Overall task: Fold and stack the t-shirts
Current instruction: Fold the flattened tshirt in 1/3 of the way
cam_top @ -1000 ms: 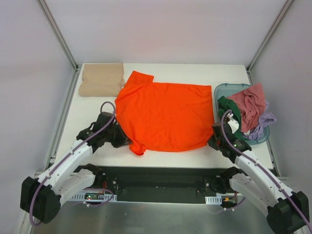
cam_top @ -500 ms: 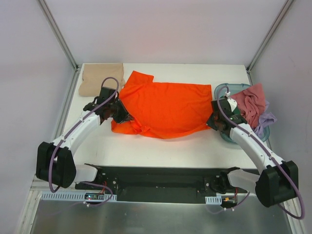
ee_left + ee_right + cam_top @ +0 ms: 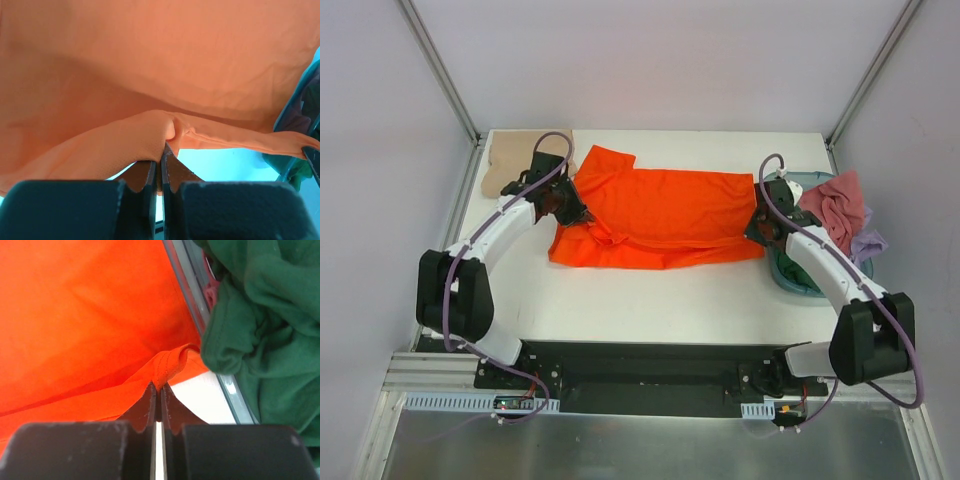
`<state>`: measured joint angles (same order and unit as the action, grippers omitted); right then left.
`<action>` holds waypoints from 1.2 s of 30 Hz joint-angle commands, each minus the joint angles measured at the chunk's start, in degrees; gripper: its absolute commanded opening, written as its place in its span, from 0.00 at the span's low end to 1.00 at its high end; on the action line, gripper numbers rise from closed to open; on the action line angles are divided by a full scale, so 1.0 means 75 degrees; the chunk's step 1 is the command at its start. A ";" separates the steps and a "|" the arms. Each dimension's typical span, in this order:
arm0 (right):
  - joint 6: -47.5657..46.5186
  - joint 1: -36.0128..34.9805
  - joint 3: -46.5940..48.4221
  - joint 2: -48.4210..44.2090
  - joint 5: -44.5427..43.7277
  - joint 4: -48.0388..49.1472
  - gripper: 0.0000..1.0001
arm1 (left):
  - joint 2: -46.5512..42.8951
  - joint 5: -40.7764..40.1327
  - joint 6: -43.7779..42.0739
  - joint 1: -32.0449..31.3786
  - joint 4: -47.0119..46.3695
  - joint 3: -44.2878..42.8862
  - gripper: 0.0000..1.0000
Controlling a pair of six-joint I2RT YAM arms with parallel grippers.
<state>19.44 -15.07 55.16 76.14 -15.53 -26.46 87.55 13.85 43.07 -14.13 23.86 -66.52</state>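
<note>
The bright orange t-shirt (image 3: 655, 222) lies across the middle of the table with its near half doubled over toward the back. My left gripper (image 3: 575, 212) is shut on the shirt's left near edge; in the left wrist view (image 3: 161, 150) cloth (image 3: 150, 75) bunches between the jaws. My right gripper (image 3: 760, 228) is shut on the shirt's right hem, seen pinched in the right wrist view (image 3: 158, 387). A folded tan-beige t-shirt (image 3: 510, 165) lies at the back left, partly hidden by my left arm.
A teal plastic tub (image 3: 798, 280) stands at the right edge, holding pink (image 3: 832, 205), dark green (image 3: 260, 330) and lilac (image 3: 868, 245) garments. The tub's rim (image 3: 190, 295) is close beside my right gripper. White table (image 3: 660, 305) shows in front of the shirt.
Both grippers have carried the orange shirt's near edge toward the back of the table, folding the shirt over itself. Both arms have stretched farther out.
</note>
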 commanded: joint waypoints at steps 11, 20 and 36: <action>-0.0155 0.0310 0.0872 0.1355 -0.0156 0.0363 0.03 | 0.1427 -0.0534 -0.0504 0.0349 -0.0099 -0.1150 0.00; -0.0751 0.0334 0.1340 0.1790 0.0370 0.0950 0.25 | 0.2038 -0.0476 -0.0762 0.0454 -0.0076 -0.1747 0.65; -0.1690 -0.0908 0.0170 0.0523 0.1801 0.1547 0.96 | -0.0212 0.0473 -0.0446 0.0361 -0.0718 0.0876 0.99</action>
<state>8.91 -18.83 58.94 79.90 -4.99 -17.56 88.84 13.41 38.41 -11.18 21.50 -65.65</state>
